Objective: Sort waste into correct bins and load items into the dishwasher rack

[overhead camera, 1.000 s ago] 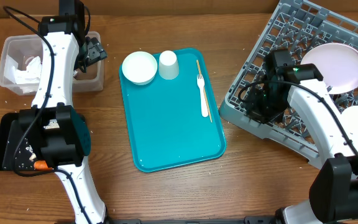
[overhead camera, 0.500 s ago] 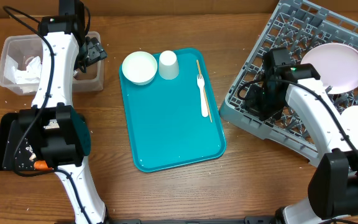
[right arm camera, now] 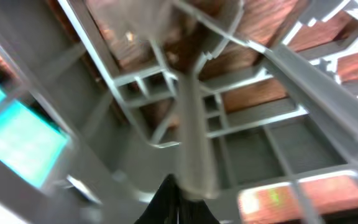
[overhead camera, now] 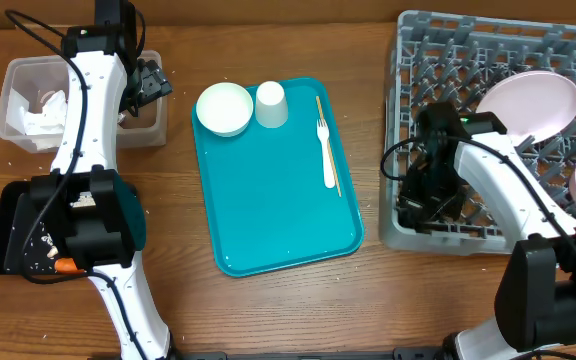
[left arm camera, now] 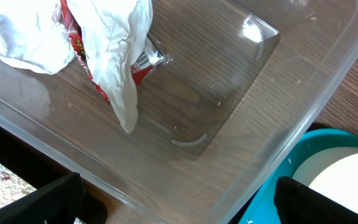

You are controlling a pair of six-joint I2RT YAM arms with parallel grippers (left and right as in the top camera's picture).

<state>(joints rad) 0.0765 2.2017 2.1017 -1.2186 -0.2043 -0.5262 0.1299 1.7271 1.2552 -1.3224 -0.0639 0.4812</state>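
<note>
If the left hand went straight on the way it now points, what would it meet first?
Most likely the bare floor of the clear tub, right of the crumpled napkin and red wrapper. The left hand points down into it, though depth is unclear.

A brown wooden worktop (overhead camera: 268, 310), its grain running left to right, fills the view edge to edge under soft, even light.

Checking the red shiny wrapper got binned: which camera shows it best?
The left wrist view: the red shiny wrapper lies in the clear plastic rectangular tub, partly under crumpled white paper napkins. Overhead, only the napkins show there; the right wrist view shows just blurred grey plastic rack.
</note>
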